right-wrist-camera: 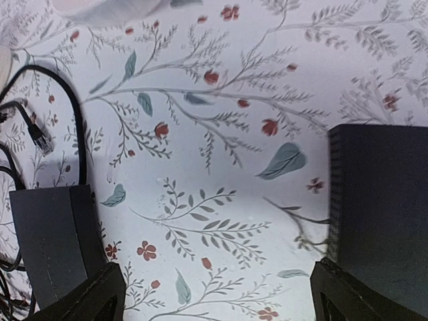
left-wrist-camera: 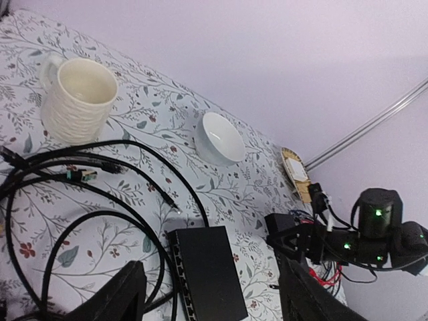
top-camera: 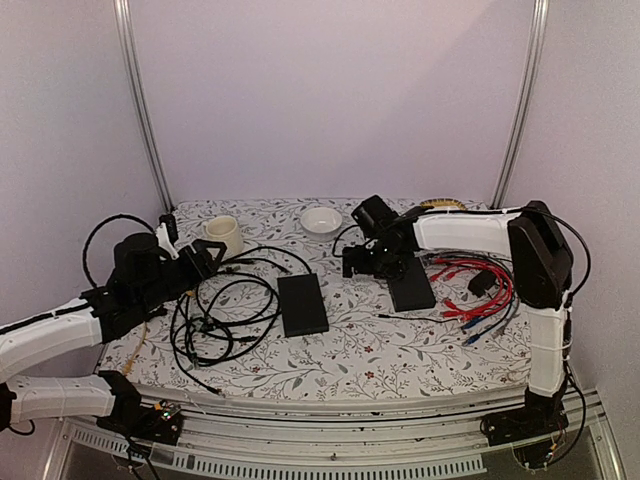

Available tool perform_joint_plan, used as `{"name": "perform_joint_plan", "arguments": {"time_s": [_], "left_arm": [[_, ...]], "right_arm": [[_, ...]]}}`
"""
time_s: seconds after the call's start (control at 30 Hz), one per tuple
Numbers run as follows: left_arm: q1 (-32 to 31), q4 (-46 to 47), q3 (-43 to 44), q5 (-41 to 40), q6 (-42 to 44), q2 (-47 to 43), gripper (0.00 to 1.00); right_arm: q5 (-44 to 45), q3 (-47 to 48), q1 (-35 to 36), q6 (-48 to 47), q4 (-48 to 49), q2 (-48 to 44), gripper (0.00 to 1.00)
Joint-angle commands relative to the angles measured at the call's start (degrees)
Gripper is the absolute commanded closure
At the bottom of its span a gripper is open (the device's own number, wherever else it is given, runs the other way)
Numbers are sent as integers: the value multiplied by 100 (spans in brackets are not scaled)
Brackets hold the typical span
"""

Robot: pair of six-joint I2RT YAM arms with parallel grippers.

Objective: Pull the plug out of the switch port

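The right gripper (right-wrist-camera: 215, 284) hangs over the floral tablecloth (right-wrist-camera: 221, 167) with its jaws spread wide and nothing between them. The switch (right-wrist-camera: 57, 234) lies flat on the cloth just off to this gripper's left. A shorter black box (right-wrist-camera: 384, 200) lies just off to its right, and only bare cloth shows between the fingers. A black cable (right-wrist-camera: 81, 150) runs up to the end of the switch farthest from the gripper. A loose clear plug (right-wrist-camera: 41, 142) lies on the cloth beside that cable. Whether any plug sits in a port cannot be told.

The left gripper (left-wrist-camera: 214, 294) is held above the table, its jaws standing apart and empty. The switch lies ahead of it and lower, framed between its two fingers, with the row of ports along the edge on its left. Farther ahead and to its left stand a ribbed cream mug (left-wrist-camera: 79, 100) and a white bowl (left-wrist-camera: 221, 137). A cable tangle (top-camera: 183, 335) sprawls under and beside this gripper.
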Motion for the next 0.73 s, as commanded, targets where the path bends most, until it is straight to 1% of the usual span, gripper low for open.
{"name": "perform_joint_plan", "arguments": {"time_s": [0.0,0.03,0.07,0.1,0.17,0.2,0.33,0.47,0.7], "left_arm": [[57,-435,280,-887,770,-152,29],[54,-551,353,-1024,876,-160,28],[50,-653,418,-1162,990,-157,13],[48,-706,476,-1276,1121,-160,3],[46,-817,563,-1464,1318,-169,2],[48,-869,607,-1553,1390,-177,2],[48,-1007,738,-1828,1648,-251,2],[48,-1112,734,-2070,1771,-356,2],[57,-1170,675,-2274,1876,-499,2]], "right_arm": [[1829,-1020,119,-670,740,-1373,1],[2124,-1384,126,-887,1024,-1670,1],[2286,-1683,123,-991,1271,-1985,1],[2390,-1957,112,-1106,1471,-2260,1],[2575,-2397,106,-1330,1761,-2741,1],[2636,-2509,88,-1378,1757,-2890,1],[3238,-2514,75,-1199,1075,-3160,1],[3645,-2572,75,-920,684,-3370,1],[3908,-3116,-59,-663,838,-4187,1]]}}
